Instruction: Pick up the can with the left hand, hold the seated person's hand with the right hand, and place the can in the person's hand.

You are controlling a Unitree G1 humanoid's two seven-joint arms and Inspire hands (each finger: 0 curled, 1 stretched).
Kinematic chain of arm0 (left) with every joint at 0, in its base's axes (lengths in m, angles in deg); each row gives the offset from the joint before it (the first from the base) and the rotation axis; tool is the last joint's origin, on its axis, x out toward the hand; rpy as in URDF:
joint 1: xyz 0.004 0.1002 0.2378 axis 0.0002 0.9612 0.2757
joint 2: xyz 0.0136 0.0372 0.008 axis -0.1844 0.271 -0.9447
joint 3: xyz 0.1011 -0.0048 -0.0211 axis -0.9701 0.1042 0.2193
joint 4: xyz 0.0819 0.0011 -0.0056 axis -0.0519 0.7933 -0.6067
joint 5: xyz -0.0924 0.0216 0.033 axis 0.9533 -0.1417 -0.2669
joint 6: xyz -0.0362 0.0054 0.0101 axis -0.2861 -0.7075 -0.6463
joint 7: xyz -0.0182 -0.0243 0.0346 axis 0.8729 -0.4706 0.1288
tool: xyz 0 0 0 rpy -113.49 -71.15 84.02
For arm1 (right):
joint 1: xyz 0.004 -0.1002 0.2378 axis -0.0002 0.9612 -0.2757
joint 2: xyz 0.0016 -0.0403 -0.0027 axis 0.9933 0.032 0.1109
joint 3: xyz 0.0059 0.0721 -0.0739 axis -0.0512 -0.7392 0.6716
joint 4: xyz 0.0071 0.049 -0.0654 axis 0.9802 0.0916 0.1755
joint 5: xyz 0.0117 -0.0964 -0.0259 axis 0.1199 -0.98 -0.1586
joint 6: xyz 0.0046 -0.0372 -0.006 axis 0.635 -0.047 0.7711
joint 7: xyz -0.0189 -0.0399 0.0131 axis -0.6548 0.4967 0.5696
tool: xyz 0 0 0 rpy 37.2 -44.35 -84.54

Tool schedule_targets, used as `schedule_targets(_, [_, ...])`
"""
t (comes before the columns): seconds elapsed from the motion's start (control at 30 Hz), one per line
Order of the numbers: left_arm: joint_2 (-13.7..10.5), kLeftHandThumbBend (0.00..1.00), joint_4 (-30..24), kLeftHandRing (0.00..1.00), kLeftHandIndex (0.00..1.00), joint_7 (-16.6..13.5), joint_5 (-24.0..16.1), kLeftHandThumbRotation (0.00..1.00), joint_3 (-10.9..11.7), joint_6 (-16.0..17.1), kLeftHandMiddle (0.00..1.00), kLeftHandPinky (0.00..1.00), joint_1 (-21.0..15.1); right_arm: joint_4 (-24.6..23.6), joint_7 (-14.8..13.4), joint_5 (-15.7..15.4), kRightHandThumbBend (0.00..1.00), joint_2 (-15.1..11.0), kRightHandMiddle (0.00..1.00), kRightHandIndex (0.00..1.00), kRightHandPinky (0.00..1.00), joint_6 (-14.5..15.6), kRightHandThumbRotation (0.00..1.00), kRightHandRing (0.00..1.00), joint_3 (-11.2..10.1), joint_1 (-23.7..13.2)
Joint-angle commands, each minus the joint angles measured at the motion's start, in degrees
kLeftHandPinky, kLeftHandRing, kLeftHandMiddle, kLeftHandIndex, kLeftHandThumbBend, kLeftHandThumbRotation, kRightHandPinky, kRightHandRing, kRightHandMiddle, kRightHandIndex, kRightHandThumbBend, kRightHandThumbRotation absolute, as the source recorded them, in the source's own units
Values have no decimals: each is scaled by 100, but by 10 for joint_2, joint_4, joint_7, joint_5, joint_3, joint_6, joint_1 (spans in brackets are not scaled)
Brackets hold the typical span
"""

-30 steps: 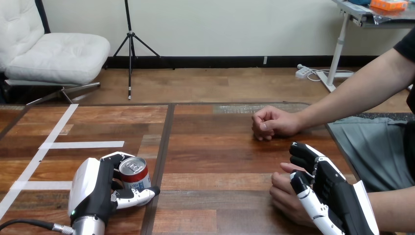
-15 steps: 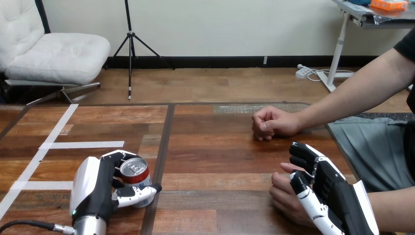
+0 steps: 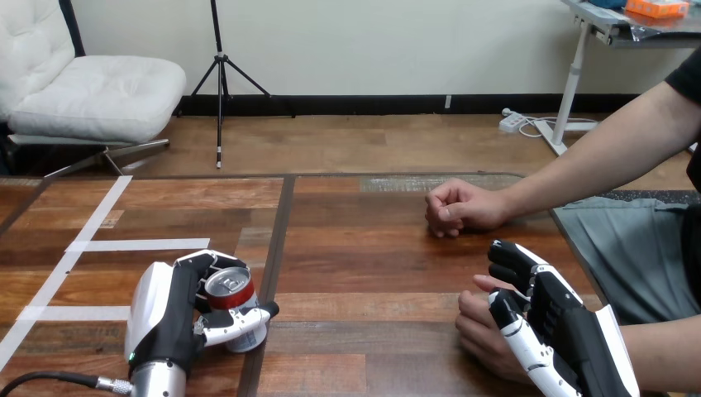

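Observation:
A red and silver can (image 3: 232,298) stands on the wooden table (image 3: 364,273) at the lower left. My left hand (image 3: 169,314) is shut on it, fingers over the far side and thumb across the front. At the lower right my right hand (image 3: 546,327) is held open above the table by the person's near hand (image 3: 479,327), not gripping it. The person's far hand (image 3: 456,208) rests as a loose fist on the table further back.
White tape strips (image 3: 136,245) cross the left part of the table. A dark seam (image 3: 277,265) runs down the table between the can and the person's hands. The person's forearm (image 3: 595,165) reaches in from the right edge.
My left hand has shifted slightly right with the can and its fingers have closed more tightly round it. My right hand and the person's hands have stayed put.

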Motion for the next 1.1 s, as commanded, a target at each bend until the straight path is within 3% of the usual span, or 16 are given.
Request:
schedule_targets(0.0, [-3, 71, -3, 49, 52, -6, 3, 0, 1, 22, 53, 43, -49, -11, -1, 5, 55, -3, 86, 83, 80, -14, 65, 86, 2, -30])
schedule_targets(1.07, [-1, 70, -3, 49, 51, -13, 2, 0, 1, 30, 54, 43, -51, -12, 4, 12, 56, -5, 86, 83, 78, -12, 64, 85, 0, -31])
